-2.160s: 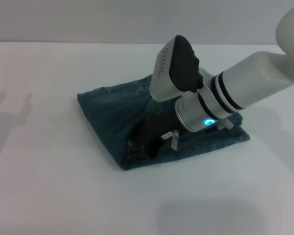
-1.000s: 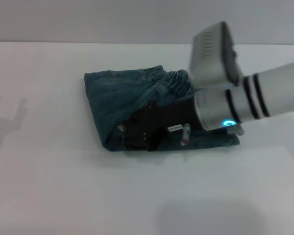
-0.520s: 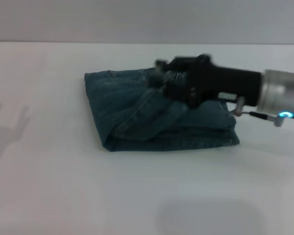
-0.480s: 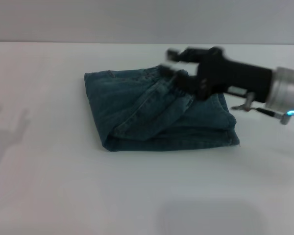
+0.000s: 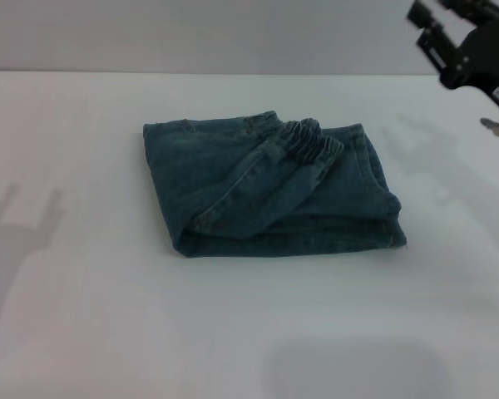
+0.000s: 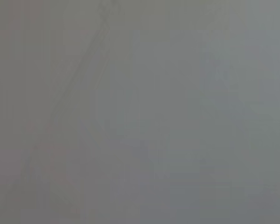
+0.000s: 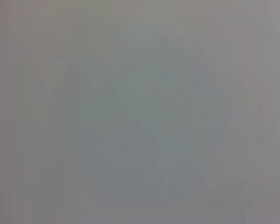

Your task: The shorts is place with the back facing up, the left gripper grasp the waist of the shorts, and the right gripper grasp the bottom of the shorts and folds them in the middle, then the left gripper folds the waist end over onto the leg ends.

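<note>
One folded denim shorts (image 5: pixel 266 187), ruffled waist (image 5: pixel 312 137)

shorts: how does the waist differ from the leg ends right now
The waist is gathered and ruffled; the leg ends are straight and flat. The waist lies on top; the leg ends sit underneath at the bundle's edge. Both are blue denim. The left gripper hangs clear of both.

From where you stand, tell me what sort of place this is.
Probably a robot test bench or lab: a bare white table against a plain wall, one folded pair of shorts on it, and a black gripper raised at the far corner.
</note>
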Controlling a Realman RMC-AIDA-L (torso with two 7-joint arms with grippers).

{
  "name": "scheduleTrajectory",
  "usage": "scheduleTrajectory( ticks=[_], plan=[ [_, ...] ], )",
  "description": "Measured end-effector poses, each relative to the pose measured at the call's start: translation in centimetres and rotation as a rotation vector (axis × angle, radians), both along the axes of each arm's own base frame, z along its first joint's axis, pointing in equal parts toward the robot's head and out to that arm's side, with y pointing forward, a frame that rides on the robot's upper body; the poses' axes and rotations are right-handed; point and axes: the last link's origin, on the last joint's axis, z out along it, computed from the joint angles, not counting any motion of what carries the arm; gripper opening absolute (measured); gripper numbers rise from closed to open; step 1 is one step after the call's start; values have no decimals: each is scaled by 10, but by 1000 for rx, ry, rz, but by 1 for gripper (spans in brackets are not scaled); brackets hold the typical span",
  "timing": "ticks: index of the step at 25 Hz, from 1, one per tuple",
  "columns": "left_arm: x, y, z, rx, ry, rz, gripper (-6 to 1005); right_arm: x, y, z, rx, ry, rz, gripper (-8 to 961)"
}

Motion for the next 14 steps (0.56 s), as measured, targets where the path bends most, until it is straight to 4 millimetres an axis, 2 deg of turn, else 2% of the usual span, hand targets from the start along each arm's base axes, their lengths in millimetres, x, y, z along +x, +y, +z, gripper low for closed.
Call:
scheduleTrajectory(
  ticks=[8, 14],
  plan=[
    [2, 3, -3, -10, -7, -4, 738, 9, 11, -1, 135, -17, -70, 386],
    [2, 3, -10, -38, -19, 11, 738, 2, 18, -4, 203, -58, -67, 386]
  ],
)
